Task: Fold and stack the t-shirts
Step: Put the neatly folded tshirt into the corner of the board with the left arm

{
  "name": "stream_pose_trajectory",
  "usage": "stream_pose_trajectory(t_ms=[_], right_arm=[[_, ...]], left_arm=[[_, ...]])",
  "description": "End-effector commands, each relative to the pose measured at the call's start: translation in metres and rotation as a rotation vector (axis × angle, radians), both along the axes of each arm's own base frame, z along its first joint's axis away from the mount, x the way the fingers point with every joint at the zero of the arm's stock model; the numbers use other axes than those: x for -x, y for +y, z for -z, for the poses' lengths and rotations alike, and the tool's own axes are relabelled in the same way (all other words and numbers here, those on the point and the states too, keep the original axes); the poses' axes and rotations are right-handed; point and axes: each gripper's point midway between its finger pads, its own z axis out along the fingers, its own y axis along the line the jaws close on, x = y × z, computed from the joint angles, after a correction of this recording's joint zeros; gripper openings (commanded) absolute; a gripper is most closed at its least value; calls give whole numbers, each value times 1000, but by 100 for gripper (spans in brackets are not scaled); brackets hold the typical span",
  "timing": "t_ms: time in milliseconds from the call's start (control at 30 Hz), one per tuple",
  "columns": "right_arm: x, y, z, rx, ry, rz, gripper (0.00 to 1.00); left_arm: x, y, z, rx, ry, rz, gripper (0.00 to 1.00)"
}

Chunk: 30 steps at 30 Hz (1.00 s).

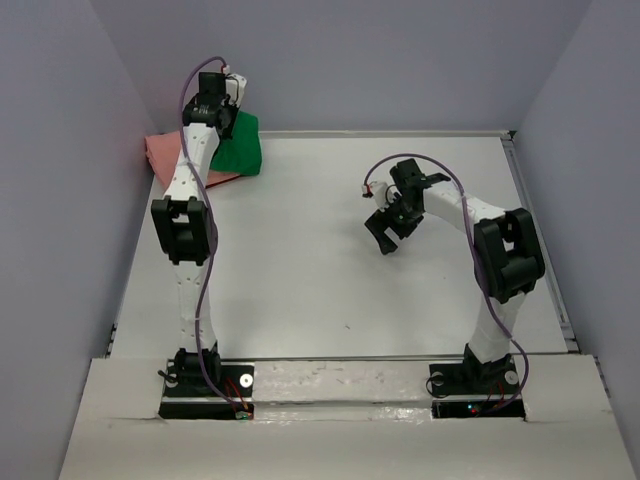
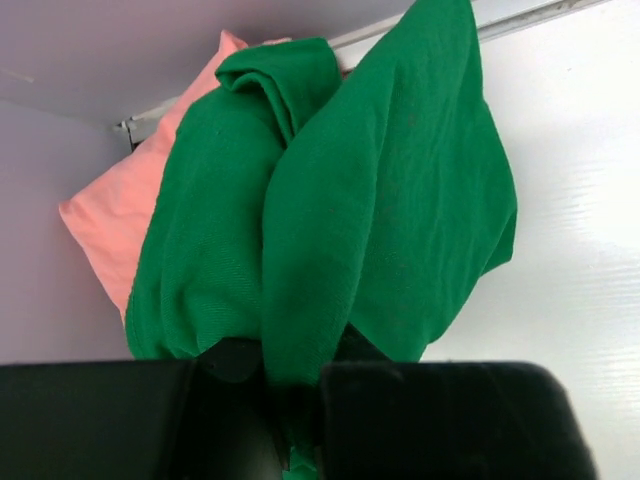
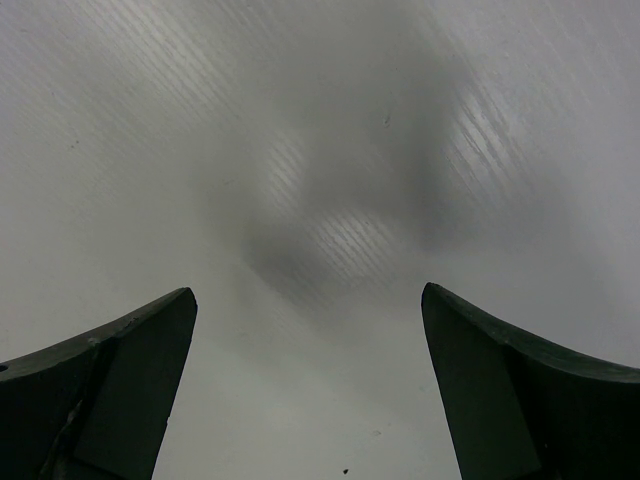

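Your left jaws pinch the green t-shirt (image 2: 400,200) over the pink t-shirt (image 2: 105,225); your right jaws gape empty. Stacking seems nearly done; release it neatly.

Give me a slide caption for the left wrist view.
The left gripper pinches the green t-shirt, the pink t-shirt lying behind it.

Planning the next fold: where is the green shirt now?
In the top view the green shirt sits at the far-left table corner, pinched by the left gripper, partly covering the pink shirt.
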Motion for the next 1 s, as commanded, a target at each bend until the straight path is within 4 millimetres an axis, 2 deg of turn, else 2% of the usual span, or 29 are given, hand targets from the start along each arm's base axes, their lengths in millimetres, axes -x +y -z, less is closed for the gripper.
stream_pose_trajectory(t_ms=[0,100,300,567,667,700,733,833,900,967], right_arm=[[-7,3,-7,-14,-9,-9,100],[-9,4,-7,-14,-4,-8,100],[-7,5,-5,-17,8,-12,100],[-7,6,-3,-18,20,-13,100],[-6,6,-1,-17,23,-13,100],[-6,6,-2,-17,23,-13,100],[-6,6,-2,-17,21,-13,100],[-6,5,-1,-15,24,-12,100],[-7,4,-1,-6,22,-11,100],[-7,2,-2,1,17,-10,100]], left_arm=[[7,18,-66,-47,-148,-42,0],[9,22,-73,-62,-162,-52,0],[14,43,-74,-74,-167,-106,0],[20,68,-88,-110,-203,-193,0],[22,72,-88,-115,-204,-215,0],[24,87,-87,-116,-200,-246,0],[25,93,-84,-119,-195,-256,0],[28,99,-74,-128,-164,-271,0],[32,106,-51,-158,-102,-296,0],[35,113,-44,-168,-84,-334,0]])
